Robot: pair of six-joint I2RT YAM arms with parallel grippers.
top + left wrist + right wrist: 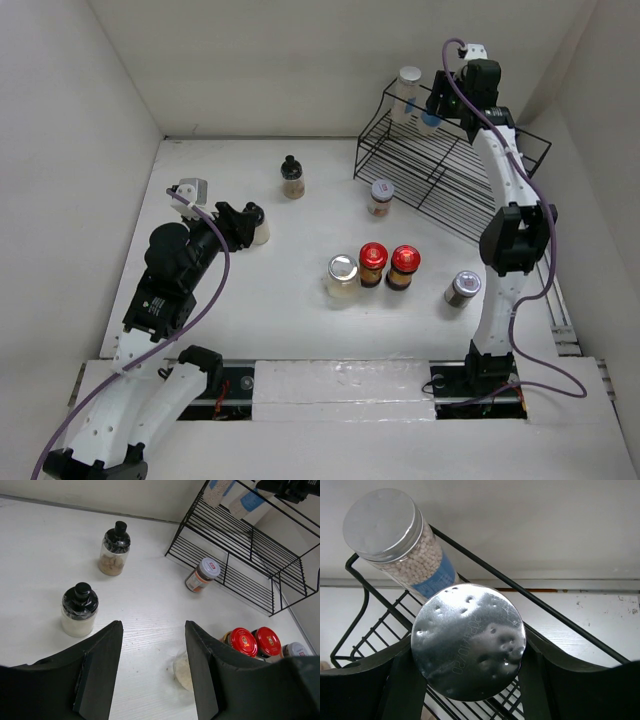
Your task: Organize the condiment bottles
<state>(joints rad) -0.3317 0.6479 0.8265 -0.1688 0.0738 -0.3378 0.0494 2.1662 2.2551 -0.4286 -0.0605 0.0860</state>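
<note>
My left gripper (238, 222) is open and empty, high over the table just left of a black-capped jar of white powder (259, 226); in the left wrist view (153, 630) that jar (79, 611) stands left of the fingers. A second black-capped jar (292, 177) (115, 550) stands farther back. A silver-capped clear jar (342, 276), two red-capped dark jars (373, 264) (404, 266) and a silver-capped jar (462, 289) stand mid-table. My right gripper (445, 103) (468, 652) is shut on a silver-capped, blue-labelled bottle (468, 641) at the top tier of the rack, beside another bottle (395, 535) (408, 90).
The black wire two-tier rack (440, 170) (250, 545) stands at the back right. A white-lidded jar with a red label (380, 197) (202, 575) sits just in front of its lower tier. White walls close in the table on three sides.
</note>
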